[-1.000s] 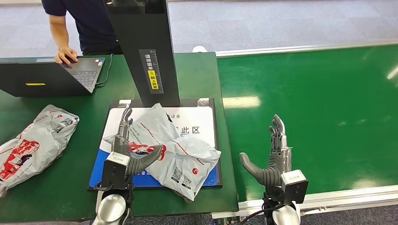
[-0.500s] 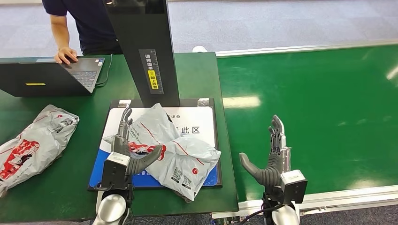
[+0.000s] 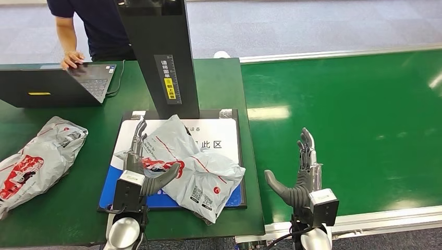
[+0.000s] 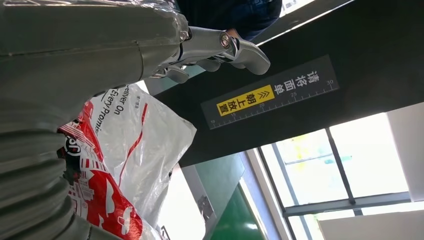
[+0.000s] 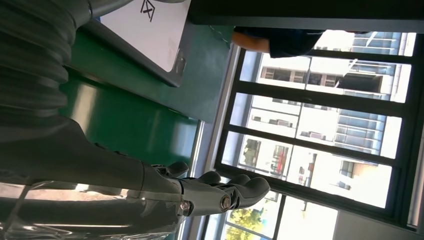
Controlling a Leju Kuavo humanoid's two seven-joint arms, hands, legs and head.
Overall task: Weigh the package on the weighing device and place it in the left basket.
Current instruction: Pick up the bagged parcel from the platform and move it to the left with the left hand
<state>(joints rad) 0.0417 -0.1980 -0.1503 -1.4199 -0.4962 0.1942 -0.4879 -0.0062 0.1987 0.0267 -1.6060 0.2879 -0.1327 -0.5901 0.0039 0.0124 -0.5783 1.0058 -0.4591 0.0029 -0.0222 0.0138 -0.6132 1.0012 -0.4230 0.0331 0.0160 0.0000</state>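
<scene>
The package [image 3: 193,166] was seen lying on the weighing device [image 3: 229,125] at lower centre of the head view, so the weighing step was judged under way — the transfer to the left basket remained to be done. The left hand [image 3: 142,161] was held above the package's left part, fingers extended and thumb in the air above the bag, nothing yet gripped. The right hand [image 3: 299,174] was held open and empty at lower right, well apart from the package.

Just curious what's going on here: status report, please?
Left hand open, above the parcel on the scale. Right hand open, empty, over the belt. Nothing blocking; basket unseen.
</scene>
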